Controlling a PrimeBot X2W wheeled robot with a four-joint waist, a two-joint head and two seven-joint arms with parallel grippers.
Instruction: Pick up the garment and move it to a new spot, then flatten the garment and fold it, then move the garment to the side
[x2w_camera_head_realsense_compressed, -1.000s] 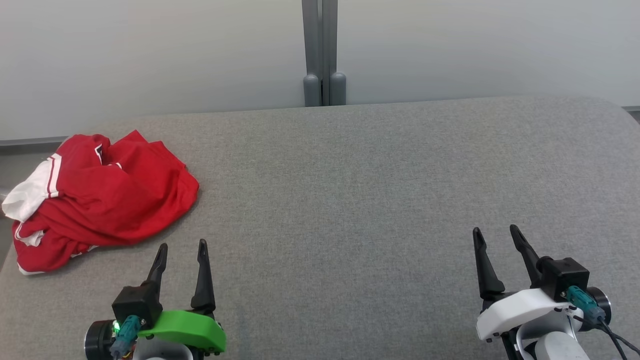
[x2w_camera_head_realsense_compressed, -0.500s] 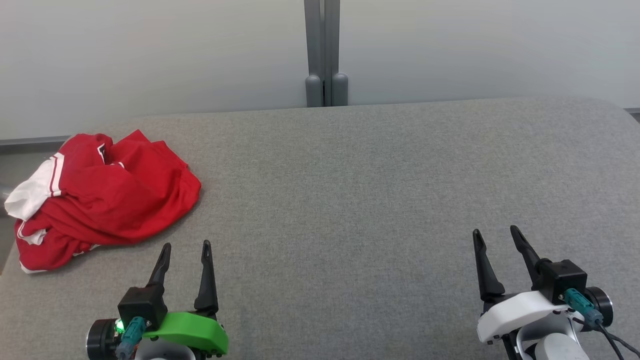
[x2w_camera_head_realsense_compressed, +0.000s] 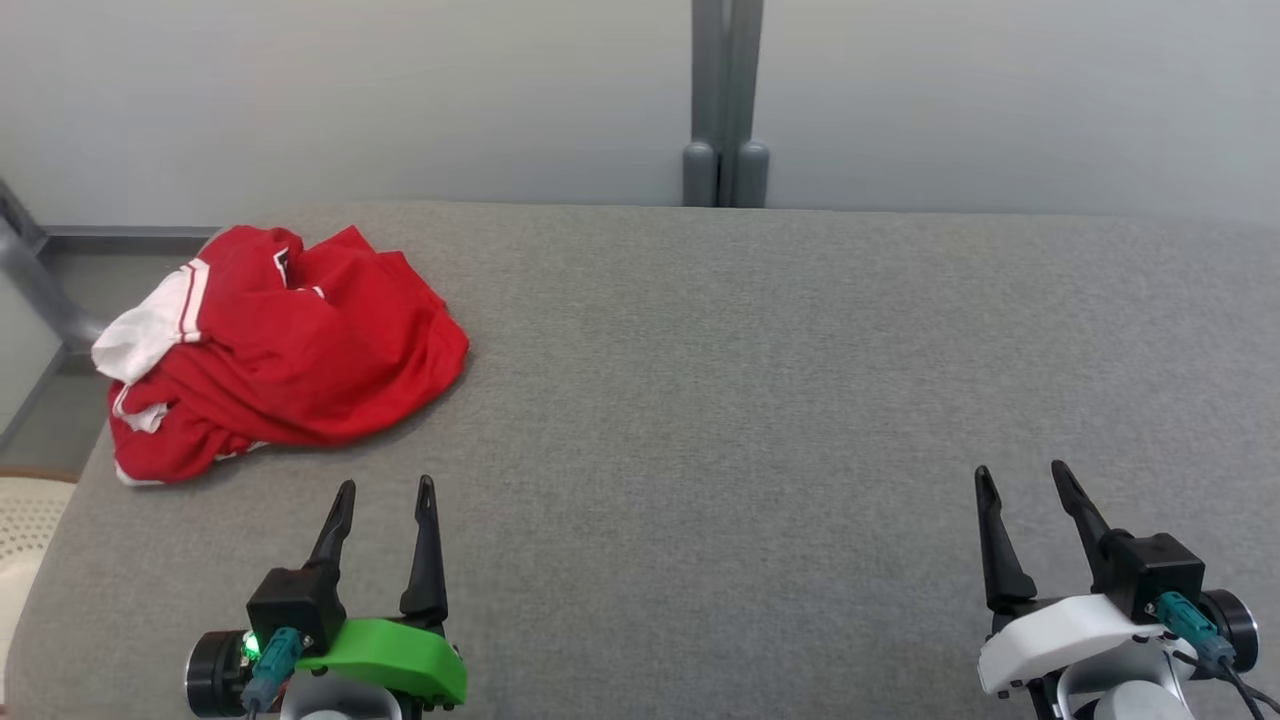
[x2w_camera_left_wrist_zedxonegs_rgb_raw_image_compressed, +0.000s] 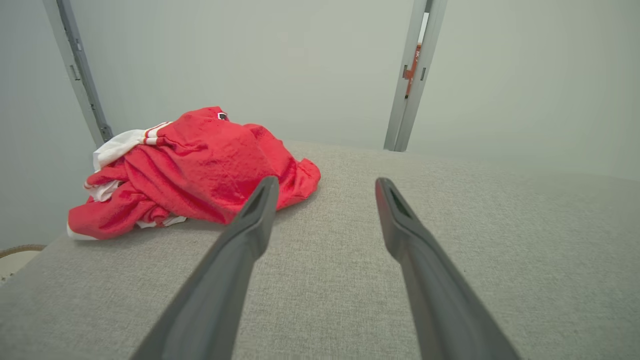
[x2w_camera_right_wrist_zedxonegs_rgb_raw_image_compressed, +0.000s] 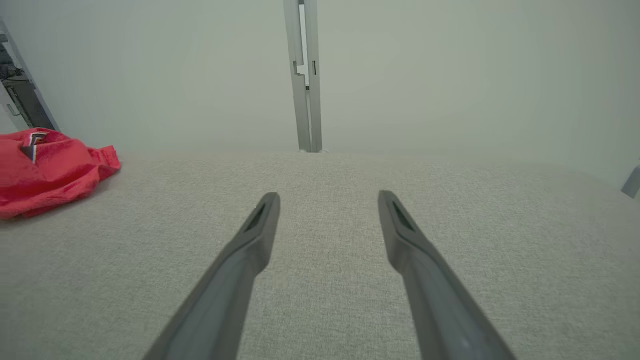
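Note:
A crumpled red garment (x2w_camera_head_realsense_compressed: 290, 350) with white trim lies in a heap at the far left of the grey padded table (x2w_camera_head_realsense_compressed: 760, 380). It also appears in the left wrist view as the garment (x2w_camera_left_wrist_zedxonegs_rgb_raw_image_compressed: 200, 170) ahead and left of the fingers, and at the left edge of the right wrist view, garment (x2w_camera_right_wrist_zedxonegs_rgb_raw_image_compressed: 45, 170). My left gripper (x2w_camera_head_realsense_compressed: 386, 490) hovers open near the front left, a short way in front of the heap. At the front right my right gripper (x2w_camera_head_realsense_compressed: 1022, 474) stands open, far from the cloth. Neither holds anything.
The table's left edge (x2w_camera_head_realsense_compressed: 60, 520) runs close to the garment, with a pale woven basket (x2w_camera_head_realsense_compressed: 20, 520) on the floor beyond it. A grey post (x2w_camera_head_realsense_compressed: 726, 100) rises against the wall behind the table.
The whole head view has shifted right, so the camera turned to the left. The garment lies as before and both grippers stay open.

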